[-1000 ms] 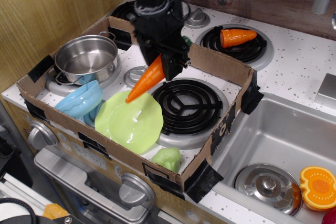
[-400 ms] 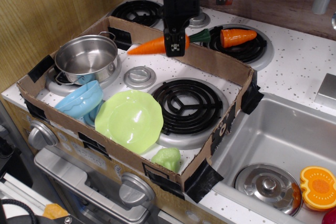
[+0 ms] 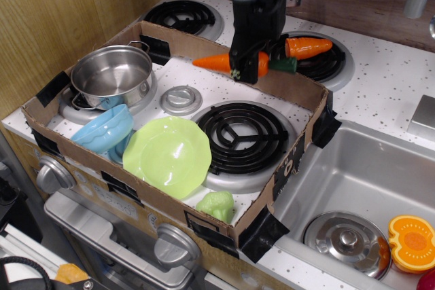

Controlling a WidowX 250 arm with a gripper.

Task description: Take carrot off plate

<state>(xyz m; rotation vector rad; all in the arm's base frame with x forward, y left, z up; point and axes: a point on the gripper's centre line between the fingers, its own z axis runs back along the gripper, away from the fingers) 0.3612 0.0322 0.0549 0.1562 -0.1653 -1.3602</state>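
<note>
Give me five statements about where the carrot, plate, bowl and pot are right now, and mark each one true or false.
1. The carrot lies on the plate. False: it is held in the air near the far cardboard wall, and the plate has nothing on it.
2. The gripper is shut on the carrot. True.
3. The carrot's green top points toward the steel pot. False: the green end points right, toward the short orange carrot piece on the back burner.
4. The light blue bowl sits just left of the plate. True.
5. A green broccoli toy lies near the front corner of the cardboard box. True.
</note>
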